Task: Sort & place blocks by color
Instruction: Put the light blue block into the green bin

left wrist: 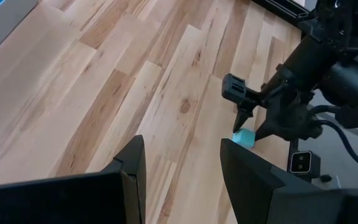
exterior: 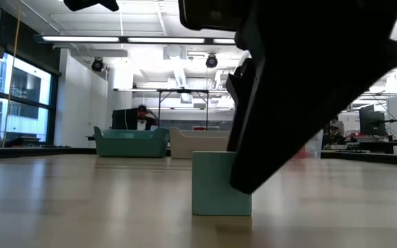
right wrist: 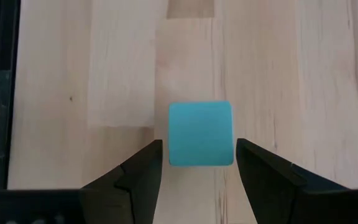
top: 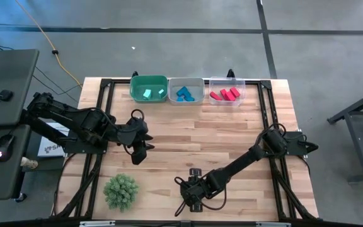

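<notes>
One light teal block (right wrist: 200, 134) rests flat on the wooden table near its front edge, and it also shows in the low view (exterior: 216, 184). My right gripper (right wrist: 199, 150) hangs over it, slanting down and open, with one finger on each side of the block's near part; I see no touch. My left gripper (top: 140, 151) waits open above the table's left middle with nothing between its fingers (left wrist: 129, 168). At the far edge, the green bin (top: 149, 88) holds teal blocks, the middle bin (top: 186, 90) blue ones and the clear bin (top: 225, 91) red ones.
A green spiky plant ball (top: 120, 191) lies near the front edge, left of my right gripper. A black frame runs along the table's sides (top: 96, 120). Bare wood lies between the two arms and the bins. A person stands in the room far behind.
</notes>
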Available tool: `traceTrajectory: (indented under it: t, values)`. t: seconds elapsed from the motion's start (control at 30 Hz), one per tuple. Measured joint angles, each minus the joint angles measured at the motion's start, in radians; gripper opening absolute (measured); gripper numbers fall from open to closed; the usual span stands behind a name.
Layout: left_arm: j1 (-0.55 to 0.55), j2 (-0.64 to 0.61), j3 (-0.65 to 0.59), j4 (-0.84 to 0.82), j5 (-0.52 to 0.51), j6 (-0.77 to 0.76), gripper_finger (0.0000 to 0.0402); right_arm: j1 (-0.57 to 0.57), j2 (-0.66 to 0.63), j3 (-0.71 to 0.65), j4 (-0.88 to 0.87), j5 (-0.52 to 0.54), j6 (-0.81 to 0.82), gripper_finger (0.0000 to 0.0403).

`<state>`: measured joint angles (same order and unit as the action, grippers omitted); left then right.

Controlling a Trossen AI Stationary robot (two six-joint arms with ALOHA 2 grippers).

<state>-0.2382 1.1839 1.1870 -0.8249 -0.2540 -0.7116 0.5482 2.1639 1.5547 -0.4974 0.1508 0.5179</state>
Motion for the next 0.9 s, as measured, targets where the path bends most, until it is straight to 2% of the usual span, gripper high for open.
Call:
traceTrajectory:
  t: [0.2,0.57,0.9]
  values:
    - [0.0,0.0,0.0,-0.002,-0.001,0.0,0.0129,0.0,0.0,0.0,0.0,0.002,0.003,0.0189]
    - [0.0,0.0,0.0,-0.002,-0.003,0.008,0.0129,0.0,-0.001,0.002,0.005,-0.025,0.006,0.0113]
    - [0.0,0.0,0.0,-0.002,-0.003,0.019,0.0129,-0.005,-0.004,0.002,-0.001,-0.013,0.025,0.0113]
